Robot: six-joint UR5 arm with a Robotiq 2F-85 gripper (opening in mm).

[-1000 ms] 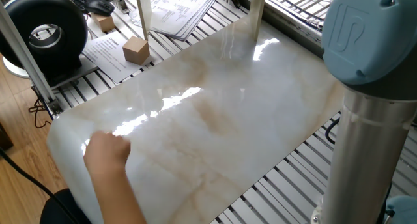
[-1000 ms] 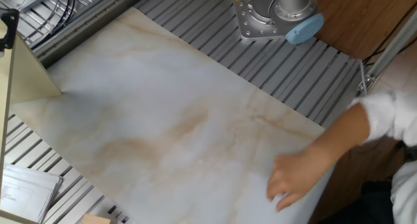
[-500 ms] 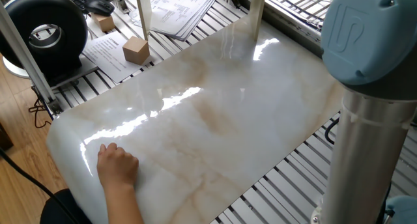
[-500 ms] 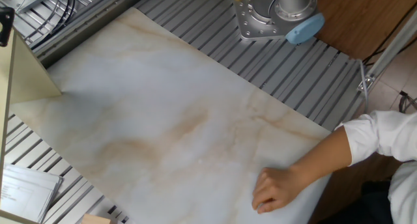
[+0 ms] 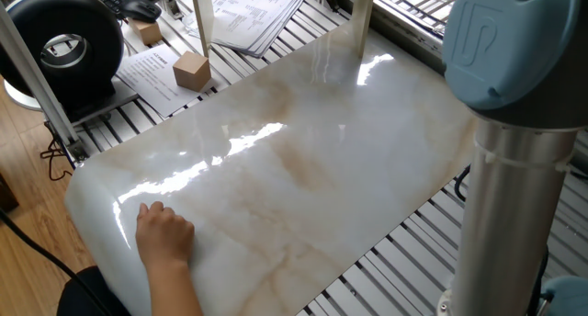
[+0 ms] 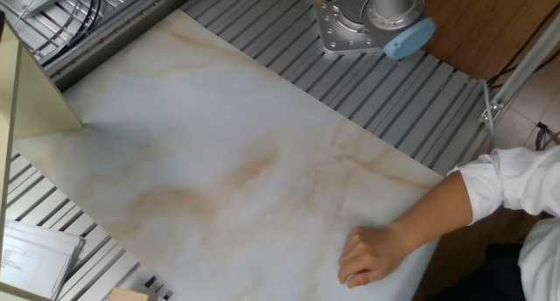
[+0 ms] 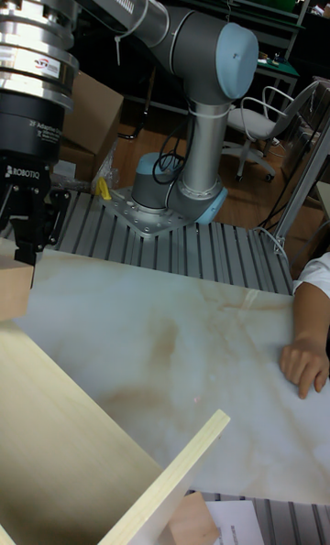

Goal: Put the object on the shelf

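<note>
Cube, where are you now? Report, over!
Gripper right at cube, grip unclear. Cube just over shelf. Person's hand rests far off, not blocking.

End effector [image 7: 20, 256] clamped, pointing down

Slab [image 5: 303, 160]: white marble pattern with tan veining. Arm [image 7: 197, 59]: grey links, light-blue joint caps. Gripper [image 7: 27, 234]: black body under a silver flange. Cube [image 7: 14, 290], at 9 o'clock in the tall view: light brown. Shelf [image 7: 82, 444]: pale wood. Sleeve [image 6: 512, 183]: white.
</note>
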